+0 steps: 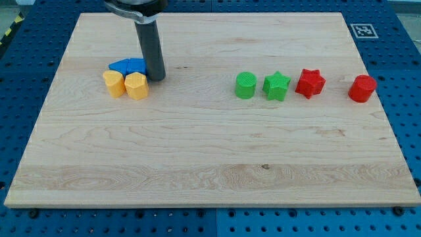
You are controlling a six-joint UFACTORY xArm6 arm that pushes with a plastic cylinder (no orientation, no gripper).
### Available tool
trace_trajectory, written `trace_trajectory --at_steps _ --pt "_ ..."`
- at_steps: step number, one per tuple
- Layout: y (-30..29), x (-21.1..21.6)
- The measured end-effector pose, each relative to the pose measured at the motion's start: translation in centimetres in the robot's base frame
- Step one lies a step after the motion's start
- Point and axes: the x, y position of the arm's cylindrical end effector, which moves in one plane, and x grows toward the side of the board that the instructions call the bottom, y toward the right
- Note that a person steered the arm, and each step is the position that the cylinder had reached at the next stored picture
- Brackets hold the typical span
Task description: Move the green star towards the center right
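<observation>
A: Wooden board (210,164), item one: green star (277,86), lying right of centre. At its 9 o'clock, just beside it, a green cylinder (246,85); at its 3 o'clock, close, a red star (310,83); further along the same line, a red cylinder (362,88).

B: Item two, far left?

A: Cluster: two yellow blocks (126,85) side by side, two blue blocks (130,66) at their 12 o'clock, touching them. My tip (156,78) stands at the cluster's 3 o'clock, against the nearer blue and the nearer yellow, well apart from the green star.

B: Jaws?

A: None fitted; the rod has no jaws, so nothing is spread or pinching.

B: Method for the step in hand?

A: My judgement: travel over bare wood toward the star without dragging the cluster. The cylinder blocks the star's 9 o'clock side, and the red star blocks its 3 o'clock path. Better to come in at the star's 12 or 6 o'clock, nudge it out of the row, then get behind it and push toward 3 o'clock, slowly, through its middle, since the points may make it spin off.

B: Containers?

A: None listed; no tray, bowl or bin shows. Blocks lie loose on the board.
</observation>
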Motion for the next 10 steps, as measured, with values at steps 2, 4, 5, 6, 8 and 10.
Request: trace_trajectory --at_steps 2,4,5,6,8,10 --pt "0.7 -1.0" --pt "7.6 -1.4" --pt "10.3 0.8" --pt "11.5 6.1" --pt "16.8 7.8" --pt "21.1 2.1"
